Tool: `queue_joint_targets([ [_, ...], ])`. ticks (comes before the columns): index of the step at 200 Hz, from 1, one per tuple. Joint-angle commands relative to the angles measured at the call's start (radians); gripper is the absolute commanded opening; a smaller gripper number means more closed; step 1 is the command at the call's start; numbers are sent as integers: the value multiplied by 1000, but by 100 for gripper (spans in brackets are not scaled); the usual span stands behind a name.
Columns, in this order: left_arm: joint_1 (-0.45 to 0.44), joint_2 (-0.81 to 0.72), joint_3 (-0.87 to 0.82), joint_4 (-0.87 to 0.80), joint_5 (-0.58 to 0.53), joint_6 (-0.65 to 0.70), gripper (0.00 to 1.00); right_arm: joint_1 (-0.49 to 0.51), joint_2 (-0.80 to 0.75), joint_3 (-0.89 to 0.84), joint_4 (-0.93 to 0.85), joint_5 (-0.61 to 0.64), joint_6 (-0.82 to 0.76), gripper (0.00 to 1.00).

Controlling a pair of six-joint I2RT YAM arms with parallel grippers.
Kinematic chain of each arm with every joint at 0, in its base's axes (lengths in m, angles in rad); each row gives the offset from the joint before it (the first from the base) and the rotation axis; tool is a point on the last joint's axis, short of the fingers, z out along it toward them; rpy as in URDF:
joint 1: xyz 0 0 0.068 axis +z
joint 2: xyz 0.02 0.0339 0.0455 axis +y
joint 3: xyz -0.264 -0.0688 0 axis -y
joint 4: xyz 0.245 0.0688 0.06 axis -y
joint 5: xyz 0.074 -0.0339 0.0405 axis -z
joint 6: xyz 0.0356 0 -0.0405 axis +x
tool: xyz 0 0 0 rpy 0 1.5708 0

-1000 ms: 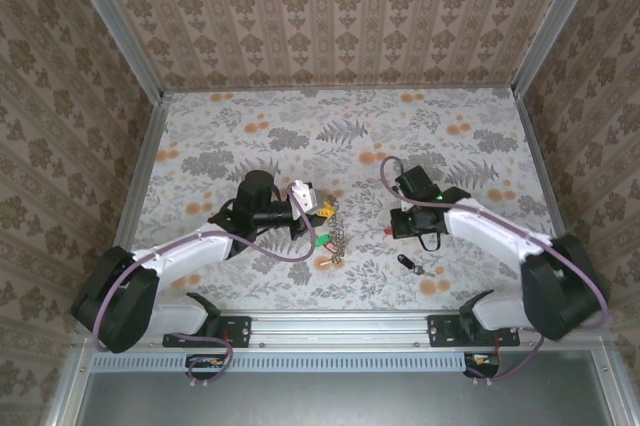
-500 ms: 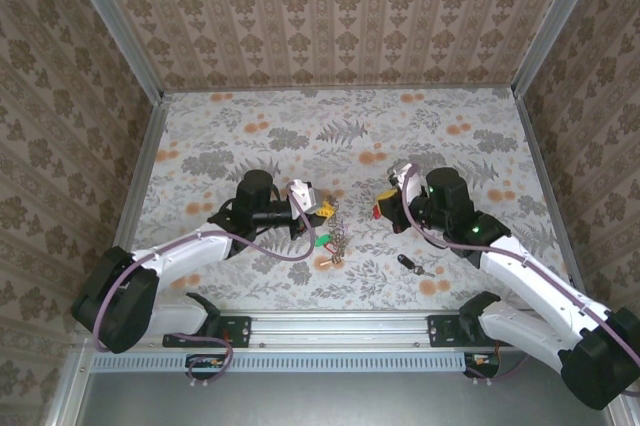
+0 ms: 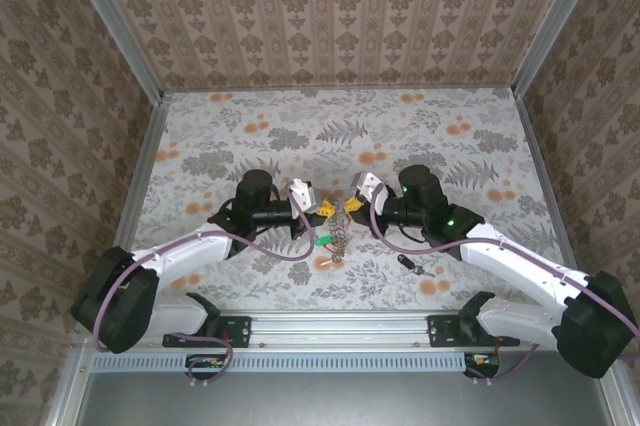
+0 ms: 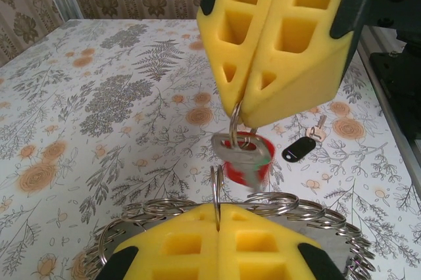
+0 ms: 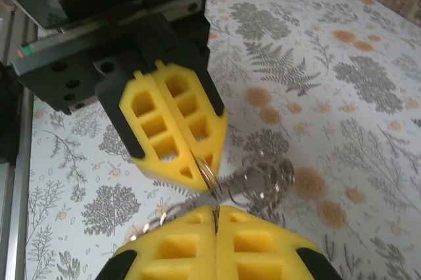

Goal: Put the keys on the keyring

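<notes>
My left gripper is shut on one small wire loop standing up from the keyring, a large grey ring with many small loops along its rim, which hangs below the fingers. My right gripper is shut on a small split ring that carries a silver key with a red head. Its yellow fingers point down at the left gripper, tip to tip, a short gap apart. A green key hangs at the keyring. A black key lies on the table.
A whitish key lies beside the black one, and another small key lies below the keyring. The floral table is walled on three sides; the rail runs along the near edge.
My right arm has swung left across the table with the red key and now meets the left gripper. The left arm and the keyring have stayed in place.
</notes>
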Motion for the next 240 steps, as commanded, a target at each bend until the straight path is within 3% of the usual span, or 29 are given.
queue_joint_targets([
  [1,4,-11,12,51,29,-23,0,12,21,31,83,-46,-32,0],
  [44,2,-3,12,63,28,-35,0,22,57,51,104,-44,-29,0],
  [87,-1,-1,13,69,29,-34,0,28,63,49,114,38,-42,0],
  [141,-3,1,18,74,23,-37,0,34,74,56,102,6,-36,0],
  [184,-4,-2,15,73,31,-30,0,40,62,40,144,145,7,0],
  [240,-15,-2,19,60,28,-3,0,40,64,78,47,243,103,0],
])
